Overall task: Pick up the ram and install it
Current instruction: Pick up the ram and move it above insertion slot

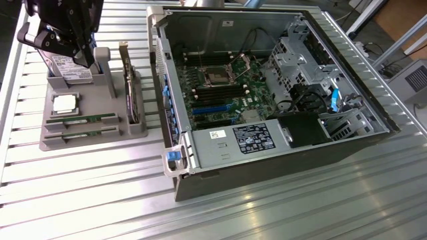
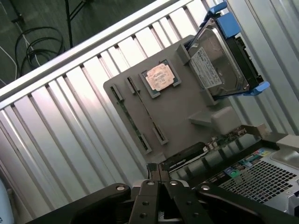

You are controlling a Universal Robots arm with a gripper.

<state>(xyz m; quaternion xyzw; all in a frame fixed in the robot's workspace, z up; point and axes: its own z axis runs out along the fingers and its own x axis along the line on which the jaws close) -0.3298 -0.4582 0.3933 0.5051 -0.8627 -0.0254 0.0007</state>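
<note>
While the claw [image 2: 158, 168] hangs shut and empty, the ram [image 1: 80, 120] lies nearby, untouched.

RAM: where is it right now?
Exterior view's left: the ram sits in the gray holder, next to the CPU, a second stick beside it.

No word, brand or number can be read anywhere. In the lower middle of the exterior view, the power supply [image 1: 227, 156] carries a dark label [image 1: 255, 139] with rows of pale print and, beside it, a small white sticker [image 1: 217, 134] bearing a dark mark; both are too fine to make out. At the upper left, the hard drive [image 1: 65, 64] shows a white label [image 1: 77, 74] with blurred lines. In the wrist view, the same drive's white label [image 2: 205, 72] has illegible print.
</note>
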